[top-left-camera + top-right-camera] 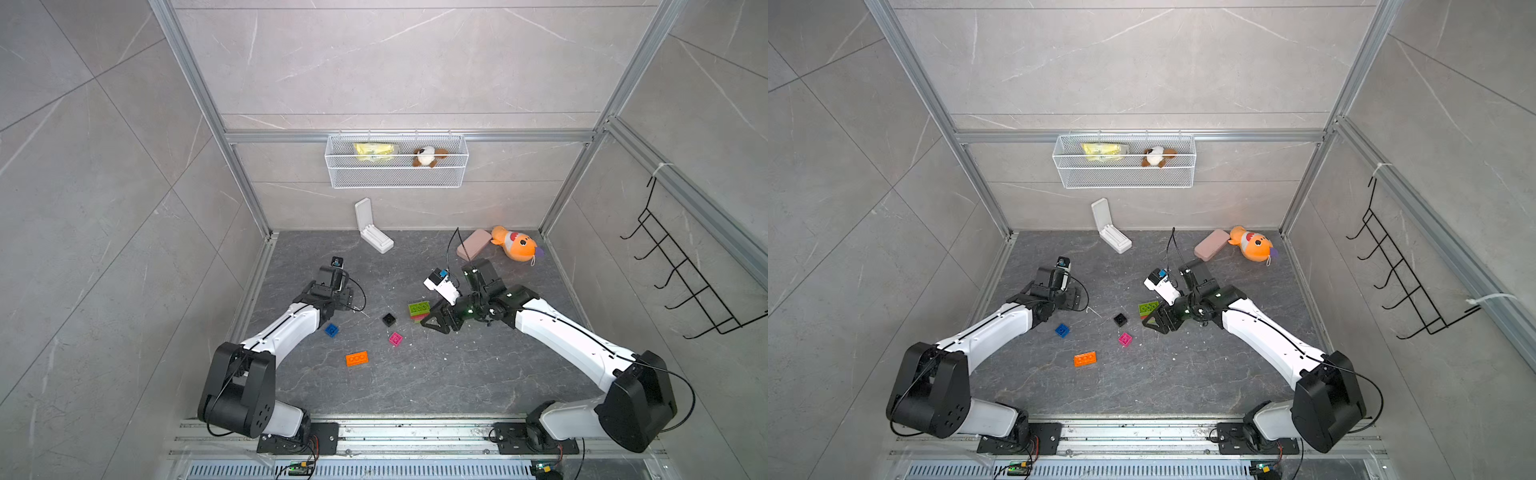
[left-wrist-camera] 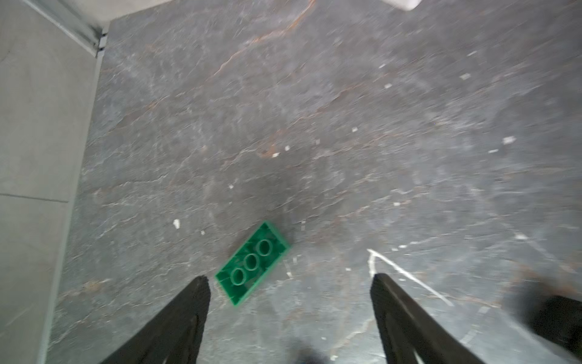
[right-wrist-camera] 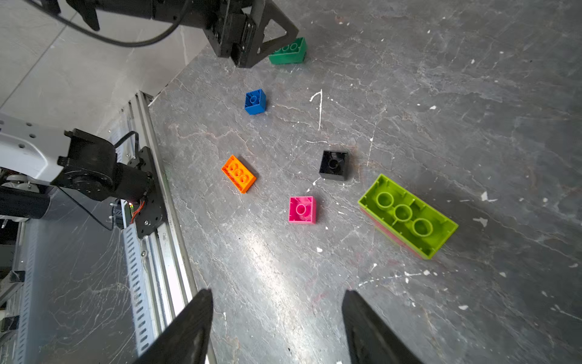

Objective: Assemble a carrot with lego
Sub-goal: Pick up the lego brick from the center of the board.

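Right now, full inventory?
brick stack: 1, lime top, centre
green brick: 1, dark green, left
blue brick: 1, blue, left
black brick: 1, black, centre
pink brick: 1, pink, centre
orange brick: 1, orange, front
white case: 1, white, back
pink case: 1, pink, back-right
plush fish: 1, orange, back-right
basket: 1, white, back wall
packet: 1, yellow, in basket
plush toy: 1, brown, in basket
rack: 1, black, right wall
left tool, right tool: 2, black, open

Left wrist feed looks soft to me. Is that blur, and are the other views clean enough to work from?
Left wrist view: motion blur, floor veins smeared, green brick soft-edged but still readable. Right wrist view: sharp, with a pale glare patch on the floor near the pink brick. Both top views: even light, in focus, with wide-angle lean in the frame rails.
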Available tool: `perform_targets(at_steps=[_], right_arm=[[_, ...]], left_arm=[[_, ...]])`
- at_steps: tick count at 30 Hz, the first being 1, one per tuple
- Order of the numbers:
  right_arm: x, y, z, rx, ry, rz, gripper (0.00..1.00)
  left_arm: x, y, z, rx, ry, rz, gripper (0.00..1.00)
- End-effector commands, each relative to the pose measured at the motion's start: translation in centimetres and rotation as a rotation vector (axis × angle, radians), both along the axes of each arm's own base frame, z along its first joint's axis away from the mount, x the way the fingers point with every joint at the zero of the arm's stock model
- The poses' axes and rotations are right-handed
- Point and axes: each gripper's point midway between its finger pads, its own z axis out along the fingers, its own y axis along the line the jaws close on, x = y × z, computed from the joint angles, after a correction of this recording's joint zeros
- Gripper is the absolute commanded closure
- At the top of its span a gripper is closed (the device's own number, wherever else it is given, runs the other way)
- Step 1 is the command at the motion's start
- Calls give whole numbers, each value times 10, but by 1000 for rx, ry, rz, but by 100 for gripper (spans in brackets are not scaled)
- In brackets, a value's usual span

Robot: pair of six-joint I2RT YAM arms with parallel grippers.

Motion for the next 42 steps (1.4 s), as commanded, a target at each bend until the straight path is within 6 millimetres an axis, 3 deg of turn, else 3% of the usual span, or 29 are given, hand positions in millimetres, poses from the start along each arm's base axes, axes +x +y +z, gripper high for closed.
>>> perform_targets(at_steps=[1, 12, 18, 25, 31, 37, 42], right_arm=[[5, 2, 7, -17, -30, 12, 32], [14, 7, 5, -23, 1, -1, 32], [17, 10, 0, -28, 23, -16, 33], [19, 11, -2, -38, 31, -22, 33], [22, 12, -6, -52, 41, -28, 33], [24, 10, -11, -76, 48, -40, 34], [24, 10, -15, -85, 56, -46, 34]], left_arm=[[9, 25, 1, 76, 33, 11, 13], [8, 19, -44, -15, 212, -122, 8], [8, 29, -64, 4, 280, -113, 9], [9, 42, -71, 24, 307, -74, 16], [15, 50, -75, -1, 321, -43, 31], [19, 46, -75, -44, 315, -55, 44], [20, 46, -79, -48, 322, -50, 49]])
